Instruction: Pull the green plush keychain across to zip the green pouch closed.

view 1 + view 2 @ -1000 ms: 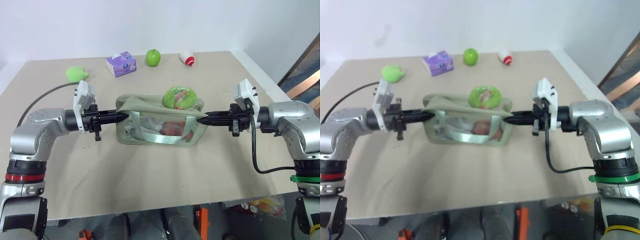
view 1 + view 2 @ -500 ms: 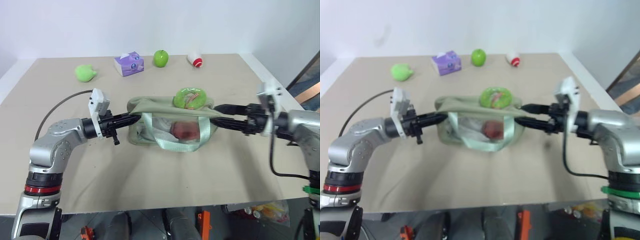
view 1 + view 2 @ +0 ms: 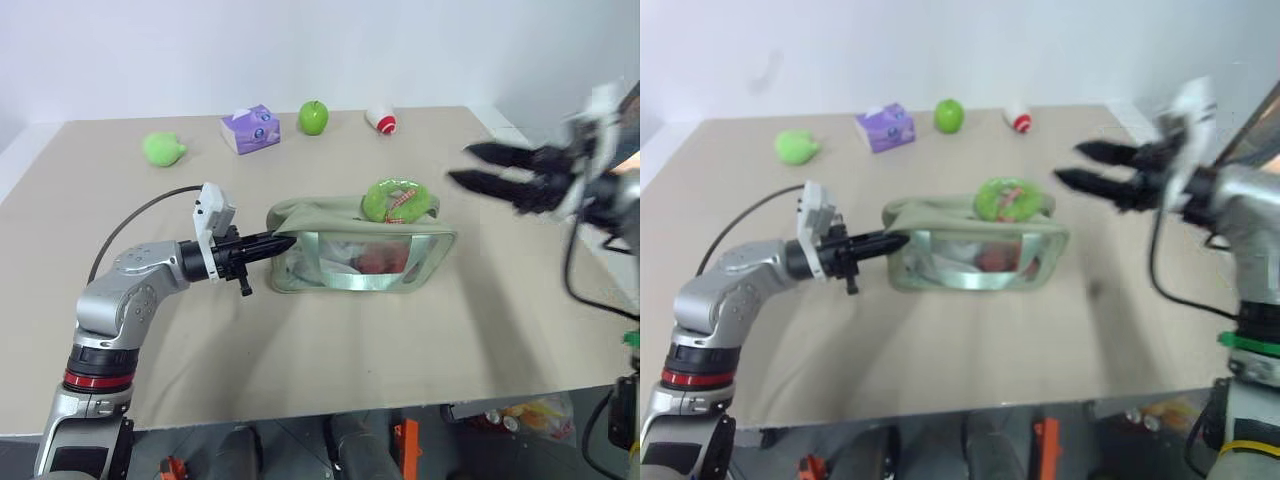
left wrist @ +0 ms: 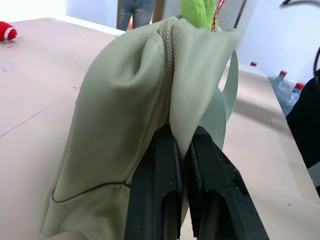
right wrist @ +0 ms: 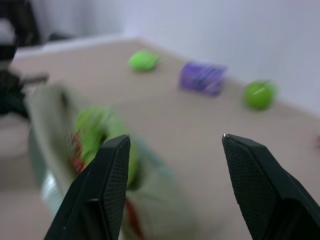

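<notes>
Green pouch (image 3: 360, 250) in middle of frame, lying long way left to right on table (image 3: 300, 350)

Green plush keychain (image 3: 395, 200) sits on top of pouch, near its right end

Left gripper (image 3: 283, 239) pinched tight on pouch's left end, by zip

Right gripper (image 3: 470, 168) up in air at upper right of frame, 2 fingers wide apart, nothing in them

Keychain lies down and left of right gripper; right arm nearer to it

Inside pouch: something reddish behind clear side, can't tell what

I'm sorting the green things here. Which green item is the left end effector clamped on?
The green pouch: the left end effector pinches its fabric end, unlike the green plush keychain atop it.
</notes>
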### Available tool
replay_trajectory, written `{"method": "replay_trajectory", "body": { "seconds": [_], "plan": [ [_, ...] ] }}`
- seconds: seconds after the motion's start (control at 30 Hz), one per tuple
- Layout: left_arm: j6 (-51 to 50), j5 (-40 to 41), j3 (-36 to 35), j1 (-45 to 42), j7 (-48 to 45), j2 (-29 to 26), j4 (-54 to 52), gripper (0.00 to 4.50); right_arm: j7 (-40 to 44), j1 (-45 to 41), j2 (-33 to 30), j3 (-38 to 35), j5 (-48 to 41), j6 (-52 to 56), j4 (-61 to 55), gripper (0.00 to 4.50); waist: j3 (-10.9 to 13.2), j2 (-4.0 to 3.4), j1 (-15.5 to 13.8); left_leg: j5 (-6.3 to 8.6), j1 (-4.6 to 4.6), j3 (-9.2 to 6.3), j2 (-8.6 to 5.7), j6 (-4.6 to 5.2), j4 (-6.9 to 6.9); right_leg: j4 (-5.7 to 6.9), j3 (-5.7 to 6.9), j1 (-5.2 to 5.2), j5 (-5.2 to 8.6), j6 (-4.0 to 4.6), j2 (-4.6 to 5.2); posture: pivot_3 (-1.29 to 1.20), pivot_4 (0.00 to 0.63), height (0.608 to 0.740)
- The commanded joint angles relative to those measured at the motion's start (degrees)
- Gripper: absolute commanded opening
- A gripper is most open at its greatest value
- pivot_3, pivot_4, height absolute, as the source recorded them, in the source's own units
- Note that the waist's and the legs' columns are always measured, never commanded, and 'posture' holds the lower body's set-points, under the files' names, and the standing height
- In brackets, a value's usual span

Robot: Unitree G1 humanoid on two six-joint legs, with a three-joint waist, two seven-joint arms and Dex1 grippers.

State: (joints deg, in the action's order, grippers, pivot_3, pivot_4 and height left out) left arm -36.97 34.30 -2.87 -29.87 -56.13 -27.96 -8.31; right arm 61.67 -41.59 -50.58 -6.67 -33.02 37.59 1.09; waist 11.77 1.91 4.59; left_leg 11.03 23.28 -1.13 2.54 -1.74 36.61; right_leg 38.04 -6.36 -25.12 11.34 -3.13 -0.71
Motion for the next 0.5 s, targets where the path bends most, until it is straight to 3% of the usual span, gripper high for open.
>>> {"method": "replay_trajectory", "body": {
  "seconds": [0.03, 0.4, 0.5],
  "plan": [
    [0.7, 0.7, 0.9, -0.3, 0.2, 0.3, -1.8, 0.0, 3.2, -4.3, 0.2, 4.1, 3.7, -3.9, 1.0, 3.01, 0.0, -0.01, -0.1, 0.0, 0.04, 0.0, 0.0, 0.0, -0.01, 0.0, 0.0, -0.03, 0.01, 0.01, 0.0, 0.0, 0.15, 0.74],
    [0.1, 1.7, 0.5, 2.6, 2.1, 0.0, -4.8, 0.0, 9.9, -10.1, 4.0, 9.0, 8.3, -8.9, 9.6, 3.01, 0.0, 0.0, -0.2, 0.04, 0.11, -0.03, 0.0, -0.05, -0.05, -0.04, 0.02, -0.05, 0.12, 0.02, 0.0, 0.0, 0.15, 0.74],
    [0.1, 1.9, 0.4, 2.8, 2.4, -0.2, -4.9, 0.0, 11.3, -10.2, 3.7, 7.4, 7.5, -9.2, 10.2, 2.26, 0.0, 0.0, -0.2, 0.04, 0.09, -0.03, 0.0, -0.05, -0.04, -0.04, 0.02, -0.03, 0.11, 0.01, 0.01, 0.0, 0.15, 0.74]
  ]
}}
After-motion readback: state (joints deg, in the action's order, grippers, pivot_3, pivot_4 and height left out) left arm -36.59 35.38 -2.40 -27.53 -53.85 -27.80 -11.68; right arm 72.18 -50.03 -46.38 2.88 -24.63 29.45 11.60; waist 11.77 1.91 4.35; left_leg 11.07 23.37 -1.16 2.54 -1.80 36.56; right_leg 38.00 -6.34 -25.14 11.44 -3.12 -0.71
